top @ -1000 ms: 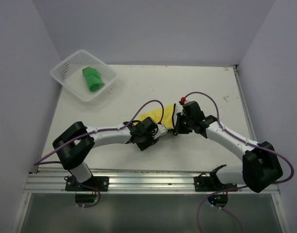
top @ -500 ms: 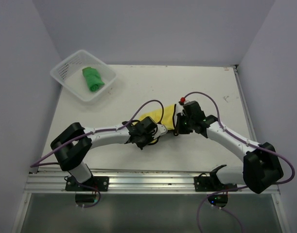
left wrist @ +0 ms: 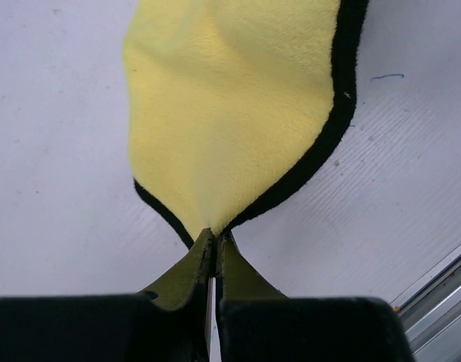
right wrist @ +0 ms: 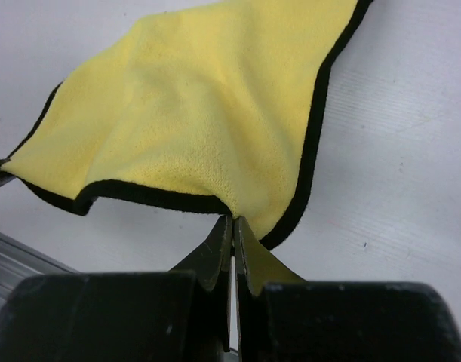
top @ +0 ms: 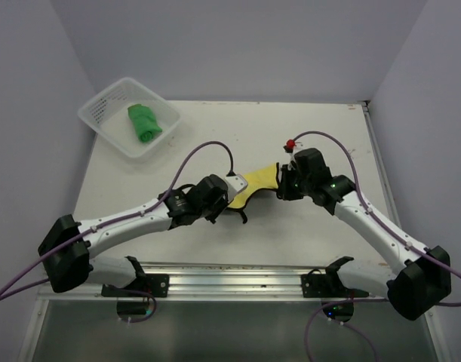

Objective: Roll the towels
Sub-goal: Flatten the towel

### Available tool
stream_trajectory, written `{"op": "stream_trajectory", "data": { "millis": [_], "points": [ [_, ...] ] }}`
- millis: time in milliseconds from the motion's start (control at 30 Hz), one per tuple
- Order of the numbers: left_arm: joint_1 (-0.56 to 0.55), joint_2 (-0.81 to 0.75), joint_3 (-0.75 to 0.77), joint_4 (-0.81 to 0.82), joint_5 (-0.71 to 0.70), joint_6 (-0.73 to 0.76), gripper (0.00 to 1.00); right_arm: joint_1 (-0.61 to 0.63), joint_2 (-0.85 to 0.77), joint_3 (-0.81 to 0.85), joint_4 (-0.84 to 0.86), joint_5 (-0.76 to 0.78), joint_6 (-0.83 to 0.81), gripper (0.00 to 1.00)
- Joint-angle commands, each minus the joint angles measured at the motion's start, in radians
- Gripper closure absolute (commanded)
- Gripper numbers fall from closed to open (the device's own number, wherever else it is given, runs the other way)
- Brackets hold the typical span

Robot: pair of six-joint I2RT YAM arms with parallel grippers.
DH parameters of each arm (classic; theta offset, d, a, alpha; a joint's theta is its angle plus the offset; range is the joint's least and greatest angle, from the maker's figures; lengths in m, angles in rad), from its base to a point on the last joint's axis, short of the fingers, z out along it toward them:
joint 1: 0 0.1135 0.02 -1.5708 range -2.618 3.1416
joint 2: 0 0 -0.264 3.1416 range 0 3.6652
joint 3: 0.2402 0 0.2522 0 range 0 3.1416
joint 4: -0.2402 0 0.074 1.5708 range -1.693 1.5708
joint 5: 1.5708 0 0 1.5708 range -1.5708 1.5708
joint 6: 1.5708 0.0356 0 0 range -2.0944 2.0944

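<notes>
Pale lilac walls [top: 238, 45], smooth and matt, close in the table on three sides. The table [top: 215, 143] is a flat white board, lightly scuffed, with faint fine grooves showing in the wrist views. A ribbed aluminium rail [top: 238, 275] runs along its near edge.

The left arm [top: 132, 222] and the right arm [top: 373, 226] are white tubes with chunky black joints, each trailed by a looping purple cable [top: 207, 151]. They reach in towards the middle of the table.

At the far left corner sits a white plastic mesh basket [top: 102, 95], rectangular with rounded corners and turned at an angle. In it lies the green towel [top: 144, 122], a bright, soft cloth bunched into a short fat roll.

The yellow towel [top: 259, 181] hangs stretched between the two grippers over the middle of the table. It is a fluffy, fine-napped cloth with a narrow black stitched border, and it curves and puckers towards each pinched corner. Whether it touches the table I cannot tell.

The left gripper [left wrist: 213, 240] has its dark, tapered fingers pressed together on one corner of the yellow towel [left wrist: 230, 113]. The right gripper [right wrist: 232, 222] is clamped the same way on an edge of the yellow towel [right wrist: 207, 113], just beside another corner
</notes>
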Motion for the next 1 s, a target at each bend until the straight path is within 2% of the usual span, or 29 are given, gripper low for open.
{"op": "stream_trajectory", "data": {
  "millis": [0, 200, 467, 733, 967],
  "points": [
    [0.001, -0.089, 0.007, -0.005, -0.117, -0.091, 1.0, -0.002, -0.066, 0.073, -0.083, 0.039, -0.041, 1.0],
    [0.011, -0.192, 0.052, -0.049, -0.185, -0.162, 1.0, -0.002, -0.111, 0.172, -0.168, 0.018, -0.053, 1.0],
    [0.013, -0.296, 0.11, -0.109, -0.191, -0.211, 1.0, 0.009, -0.128, 0.327, -0.313, -0.042, -0.091, 1.0],
    [0.013, -0.347, 0.203, -0.196, -0.111, -0.18, 1.0, 0.03, -0.14, 0.448, -0.427, -0.123, -0.104, 1.0],
    [0.013, -0.454, 0.225, -0.212, -0.024, -0.17, 1.0, 0.042, -0.188, 0.466, -0.452, -0.255, -0.047, 1.0]
  ]
}}
